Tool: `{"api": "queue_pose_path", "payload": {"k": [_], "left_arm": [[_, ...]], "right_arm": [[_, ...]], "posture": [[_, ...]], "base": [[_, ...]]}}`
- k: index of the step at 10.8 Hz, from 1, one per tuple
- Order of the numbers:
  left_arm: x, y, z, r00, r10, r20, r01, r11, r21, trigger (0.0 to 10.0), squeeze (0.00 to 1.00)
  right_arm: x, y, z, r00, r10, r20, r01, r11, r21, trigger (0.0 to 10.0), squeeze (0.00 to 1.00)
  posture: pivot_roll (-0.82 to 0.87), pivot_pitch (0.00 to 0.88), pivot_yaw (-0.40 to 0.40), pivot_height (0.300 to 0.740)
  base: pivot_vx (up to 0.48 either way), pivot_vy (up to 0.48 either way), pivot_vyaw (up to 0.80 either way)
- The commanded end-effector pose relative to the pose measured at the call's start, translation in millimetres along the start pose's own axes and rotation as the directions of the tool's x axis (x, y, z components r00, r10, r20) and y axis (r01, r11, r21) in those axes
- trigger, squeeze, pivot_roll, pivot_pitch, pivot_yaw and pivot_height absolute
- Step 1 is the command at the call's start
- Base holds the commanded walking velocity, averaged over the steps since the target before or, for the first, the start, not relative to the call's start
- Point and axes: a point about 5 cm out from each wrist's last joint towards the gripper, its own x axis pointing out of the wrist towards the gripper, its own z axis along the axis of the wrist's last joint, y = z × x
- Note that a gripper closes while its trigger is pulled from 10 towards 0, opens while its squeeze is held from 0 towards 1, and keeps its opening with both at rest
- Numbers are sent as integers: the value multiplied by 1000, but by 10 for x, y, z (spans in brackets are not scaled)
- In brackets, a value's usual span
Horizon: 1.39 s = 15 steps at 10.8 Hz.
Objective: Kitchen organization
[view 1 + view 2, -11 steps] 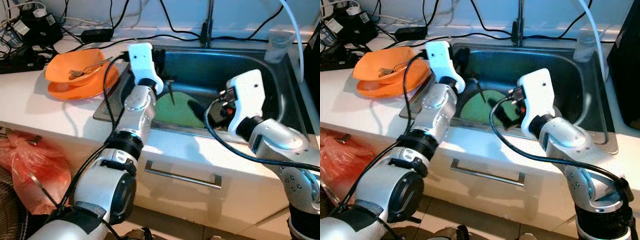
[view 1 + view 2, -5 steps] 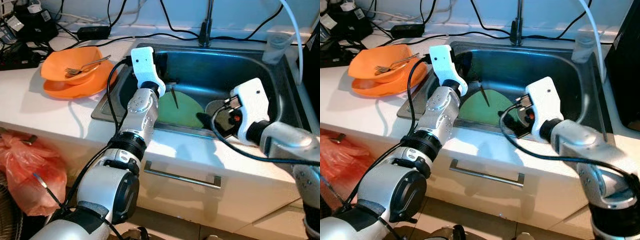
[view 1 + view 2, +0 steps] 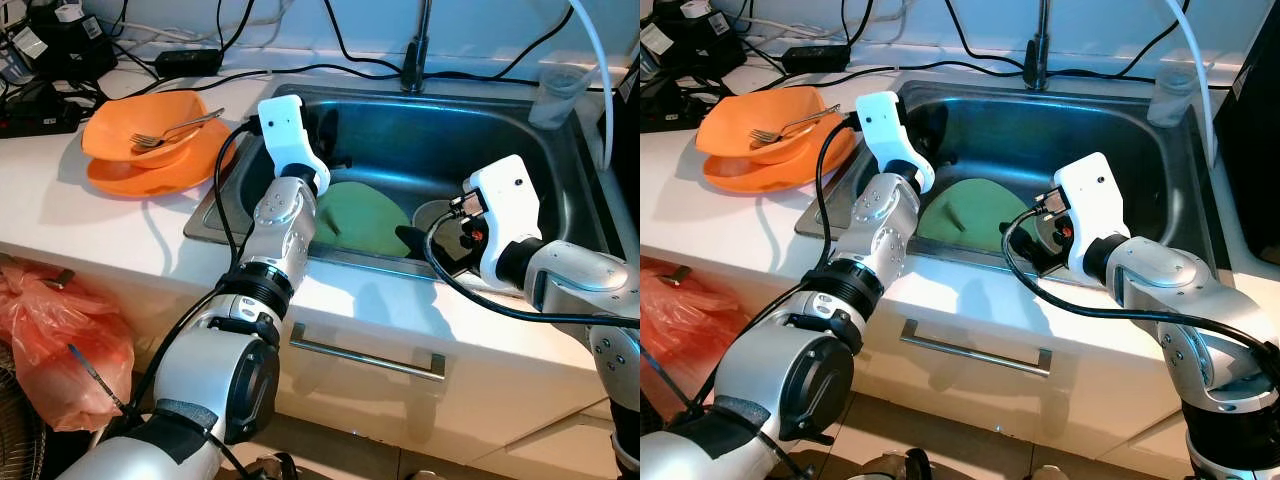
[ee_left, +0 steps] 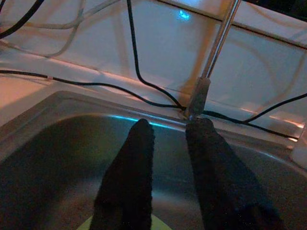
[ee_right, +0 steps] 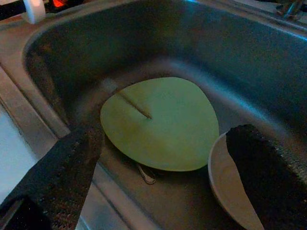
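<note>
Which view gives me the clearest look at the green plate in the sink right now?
The right wrist view: the green plate lies nearly whole between the open fingers of the right gripper. Both eye views show it partly behind the left arm and sink rim. The left wrist view catches only a sliver of its edge.

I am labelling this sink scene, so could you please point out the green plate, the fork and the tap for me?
green plate (image 5: 163, 122): right wrist view, middle of its top face.
fork (image 3: 180, 130): left eye view, mid-handle, in the orange bowl.
tap (image 4: 218, 45): left wrist view, on its upright metal stem.
</note>
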Motion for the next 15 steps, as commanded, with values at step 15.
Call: {"api": "queue_pose_path", "payload": {"k": [15], "left_arm": [[-28, 672, 330, 976, 195, 98, -216, 796, 565, 10000, 1000]], "right_arm": [[158, 169, 97, 991, 56, 118, -61, 997, 40, 10000, 0]], "posture": [[-157, 70, 106, 740]], "base": [[0, 0, 0]]}}
